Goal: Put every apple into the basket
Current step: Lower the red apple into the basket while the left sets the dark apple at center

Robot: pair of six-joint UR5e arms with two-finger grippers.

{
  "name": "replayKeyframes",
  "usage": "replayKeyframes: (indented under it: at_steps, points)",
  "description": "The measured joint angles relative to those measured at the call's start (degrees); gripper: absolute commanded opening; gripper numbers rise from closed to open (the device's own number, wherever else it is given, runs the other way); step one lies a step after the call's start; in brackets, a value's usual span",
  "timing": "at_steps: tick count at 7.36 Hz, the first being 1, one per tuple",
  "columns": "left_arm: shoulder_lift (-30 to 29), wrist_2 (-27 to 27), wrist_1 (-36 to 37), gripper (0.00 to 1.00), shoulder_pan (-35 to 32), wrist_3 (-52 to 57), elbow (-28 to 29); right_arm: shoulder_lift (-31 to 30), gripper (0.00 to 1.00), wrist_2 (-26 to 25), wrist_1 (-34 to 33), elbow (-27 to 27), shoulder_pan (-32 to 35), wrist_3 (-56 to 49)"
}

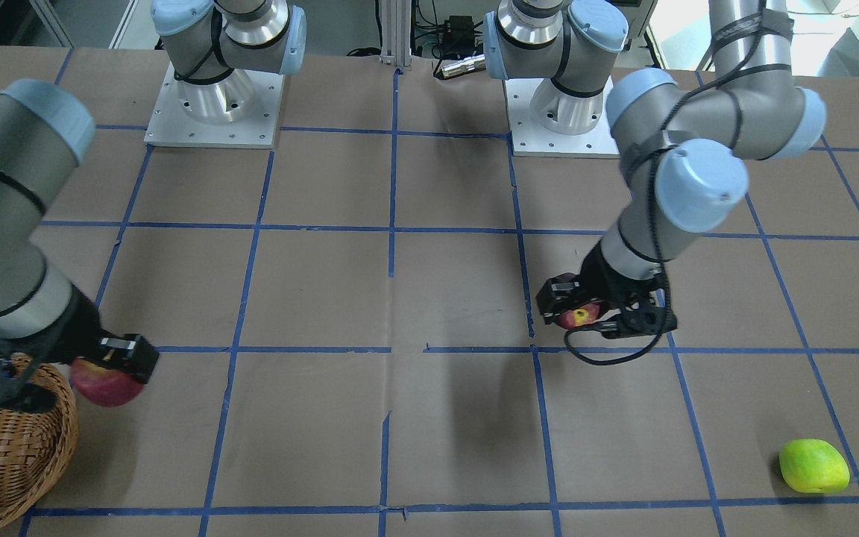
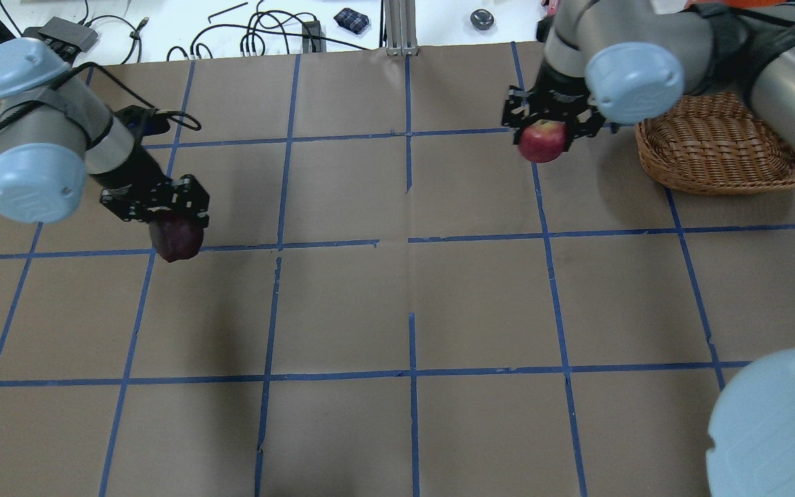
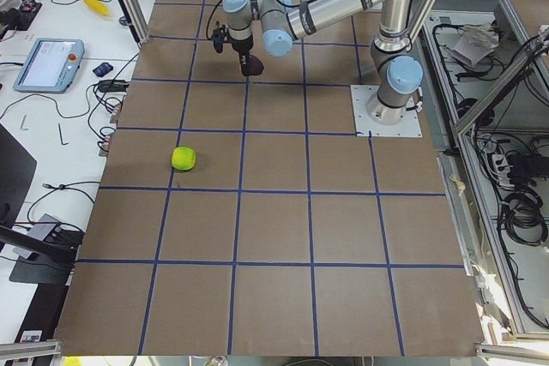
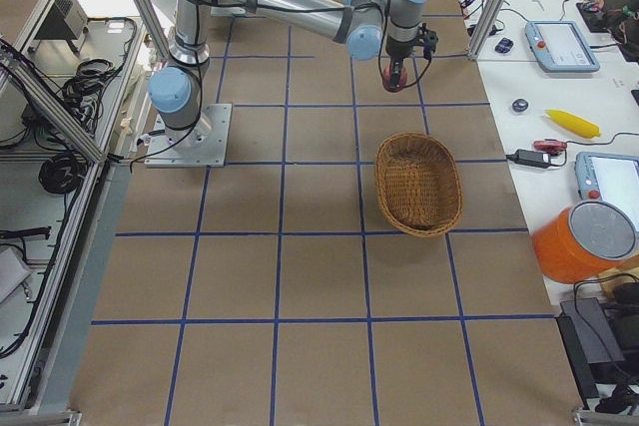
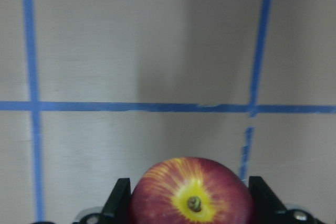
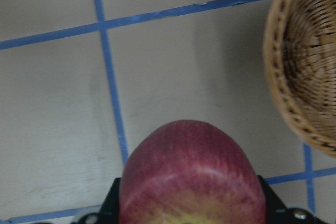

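My left gripper (image 2: 174, 228) is shut on the dark maroon apple (image 2: 176, 241) and holds it above the table's left part. Its yellow stem end shows in the left wrist view (image 5: 193, 201) and the front view (image 1: 579, 316). My right gripper (image 2: 543, 131) is shut on the red apple (image 2: 542, 142), held above the table just left of the wicker basket (image 2: 715, 148). The right wrist view shows this apple (image 6: 191, 174) with the basket's rim (image 6: 283, 93) to its right. The lime green apple (image 1: 813, 466) lies on the table at the far left corner region.
Brown table paper with a blue tape grid. Both arm bases (image 1: 215, 104) stand at the robot's edge. Cables and small devices (image 2: 280, 34) lie beyond the far edge. The basket (image 4: 419, 185) holds no apples.
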Motion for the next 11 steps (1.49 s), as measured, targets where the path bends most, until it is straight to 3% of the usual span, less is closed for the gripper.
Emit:
replayKeyframes:
  at_steps: [2, 3, 4, 5, 8, 9, 10, 11]
  points:
    - [-4.47, -0.35, 10.22, 0.03, -10.04, -16.41, 0.13, 1.53, 0.0, -0.7, -1.57, -0.08, -8.6, -13.86]
    - [-7.39, -1.09, 14.74, 0.15, -13.4, -23.07, -0.01, 2.96, 0.0, -1.09, -4.13, -0.11, -11.87, -18.85]
    - [-9.95, -3.16, 18.54, 0.65, -15.46, -29.32, -0.1, 4.6, 0.0, -1.97, -7.08, -0.17, -14.4, -23.02]
    - [-11.66, -5.31, 20.64, 1.0, -16.67, -33.99, -0.17, 6.47, 0.0, -2.94, -10.12, -0.34, -16.7, -26.45]
    - [-12.63, -6.67, 21.52, 1.0, -17.22, -35.82, -0.47, 10.99, 0.0, -3.55, -15.41, -1.12, -21.21, -30.83]
    - [-11.59, -6.72, 21.38, 1.0, -16.33, -35.55, -0.38, 12.32, 0.05, -3.58, -16.77, -1.91, -21.62, -31.04]
    - [-10.08, -6.81, 20.91, 1.0, -14.48, -34.34, -0.3, 13.83, 0.37, -3.62, -17.4, -3.09, -21.76, -31.07]
    - [-8.43, -6.8, 19.16, 1.0, -12.12, -30.79, -0.13, 15.05, 0.86, -3.63, -17.61, -4.26, -21.79, -31.05]
